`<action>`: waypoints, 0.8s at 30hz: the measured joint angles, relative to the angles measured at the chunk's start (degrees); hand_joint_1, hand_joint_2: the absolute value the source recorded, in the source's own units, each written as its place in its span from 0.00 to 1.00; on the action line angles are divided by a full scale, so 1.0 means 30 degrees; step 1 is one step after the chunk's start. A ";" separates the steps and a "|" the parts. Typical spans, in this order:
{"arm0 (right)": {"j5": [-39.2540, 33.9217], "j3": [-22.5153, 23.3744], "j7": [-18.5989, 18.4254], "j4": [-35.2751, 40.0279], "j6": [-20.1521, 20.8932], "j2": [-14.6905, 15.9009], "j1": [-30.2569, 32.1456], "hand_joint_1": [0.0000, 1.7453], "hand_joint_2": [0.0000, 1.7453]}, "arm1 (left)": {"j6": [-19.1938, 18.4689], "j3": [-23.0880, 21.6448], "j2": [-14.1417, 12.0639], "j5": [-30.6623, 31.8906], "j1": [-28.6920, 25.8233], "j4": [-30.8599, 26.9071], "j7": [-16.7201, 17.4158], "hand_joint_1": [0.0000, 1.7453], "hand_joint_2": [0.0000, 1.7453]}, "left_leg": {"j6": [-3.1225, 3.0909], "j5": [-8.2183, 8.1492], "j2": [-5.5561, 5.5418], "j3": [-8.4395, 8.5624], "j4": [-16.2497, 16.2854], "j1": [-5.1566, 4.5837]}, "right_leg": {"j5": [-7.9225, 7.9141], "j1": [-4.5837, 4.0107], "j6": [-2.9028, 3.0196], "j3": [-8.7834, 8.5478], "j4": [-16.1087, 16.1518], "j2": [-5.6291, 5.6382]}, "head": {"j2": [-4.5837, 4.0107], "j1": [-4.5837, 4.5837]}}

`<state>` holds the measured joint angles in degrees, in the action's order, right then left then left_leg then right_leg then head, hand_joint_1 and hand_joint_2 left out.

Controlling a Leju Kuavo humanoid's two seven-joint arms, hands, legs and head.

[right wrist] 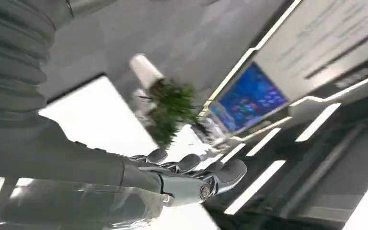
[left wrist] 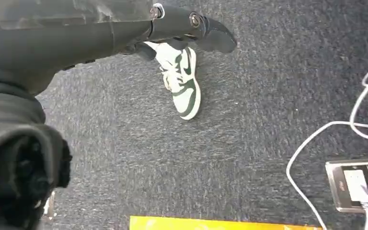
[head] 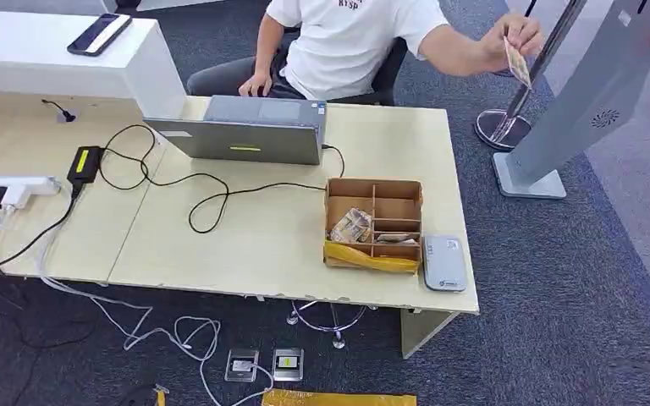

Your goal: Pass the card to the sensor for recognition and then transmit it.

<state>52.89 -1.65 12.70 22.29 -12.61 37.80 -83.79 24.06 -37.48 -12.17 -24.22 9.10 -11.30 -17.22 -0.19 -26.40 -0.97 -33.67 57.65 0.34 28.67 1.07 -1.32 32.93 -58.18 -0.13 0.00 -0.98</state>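
A person seated behind the table holds a card (head: pixel 518 61) up in one raised hand at the far right, above the floor beside the table. The grey card sensor (head: pixel 444 263) lies flat at the table's front right corner. Next to it stands a brown compartment box (head: pixel 373 223) with several cards inside. My left hand (left wrist: pixel 187 24) hangs over the carpet with its fingers stretched out, holding nothing. My right hand (right wrist: pixel 191 175) is raised and turned toward the room's ceiling lights, fingers extended and slightly apart, with nothing in it.
A laptop (head: pixel 245 131) with black cables sits mid-table, and a power strip (head: pixel 13 190) lies at the left. A grey kiosk stand (head: pixel 559 118) rises right of the table. White cables, small floor devices (left wrist: pixel 357 184) and a person's shoe (left wrist: pixel 182 79) are on the carpet.
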 joint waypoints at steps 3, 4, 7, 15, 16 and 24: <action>-0.0022 -0.1512 0.0103 0.0058 0.0212 -0.1468 -0.0747 0.00 1.00 | -0.0015 0.0000 0.0051 0.0036 0.0017 0.0000 0.0000 0.00 0.00 | 0.0024 0.0015 0.0004 0.0030 0.0007 0.0050 | -0.0001 -0.0046 0.0004 -0.0016 0.0007 -0.0003 | -0.0007 -0.0001; -0.0051 -0.1927 0.0095 0.0058 0.0153 -0.1832 -0.0797 0.00 1.00 | -0.0015 0.0000 0.0051 0.0044 0.0036 0.0000 0.0000 0.00 0.00 | 0.0044 0.0032 -0.0028 0.0030 0.0008 0.0051 | -0.0002 -0.0046 0.0005 -0.0014 0.0006 -0.0029 | -0.0007 -0.0008; -0.0313 -0.3057 0.0240 0.0058 0.0117 -0.2414 -0.1049 0.00 1.00 | -0.0015 0.0000 0.0044 0.0044 -0.0018 0.0000 0.0000 0.00 0.00 | 0.0049 0.0040 -0.0117 -0.0002 0.0008 0.0050 | 0.0000 -0.0045 0.0006 -0.0017 0.0006 -0.0123 | -0.0007 0.0007; -0.0874 -0.5526 0.1706 0.0445 -0.2127 -0.4841 0.0366 0.00 1.00 | -0.0073 0.0000 0.0044 0.0342 0.0032 0.0000 -0.0197 0.00 0.00 | 0.0064 0.0027 0.0036 0.0032 0.0004 0.0063 | -0.0021 -0.0052 0.0037 -0.0006 0.0007 0.0050 | -0.0007 0.0007; -0.1027 -0.5800 0.1835 0.0524 -0.2149 -0.5115 0.0639 0.00 1.00 | -0.0116 0.0000 0.0036 0.0415 0.0067 0.0000 -0.0196 0.00 0.00 | 0.0064 0.0027 0.0031 0.0030 0.0003 0.0063 | -0.0025 -0.0053 0.0043 -0.0003 0.0007 0.0041 | -0.0007 -0.0015; -0.1581 -0.7362 0.2631 0.1137 -0.2301 -0.6910 0.2221 0.00 1.00 | -0.0459 -0.0022 -0.0117 0.0641 0.0178 0.0000 -0.0189 0.00 0.00 | 0.0074 0.0037 0.0004 0.0023 0.0003 0.0098 | -0.0025 -0.0086 0.0046 -0.0010 0.0003 0.0032 | -0.0007 -0.0001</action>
<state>48.15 -23.74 20.59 25.70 -19.52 17.07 -77.13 22.69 -37.55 -12.52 -22.29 9.64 -11.30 -17.79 0.03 -26.29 -0.95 -33.60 57.66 0.63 28.60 0.81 -1.18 32.90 -58.17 -0.03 -0.02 -0.98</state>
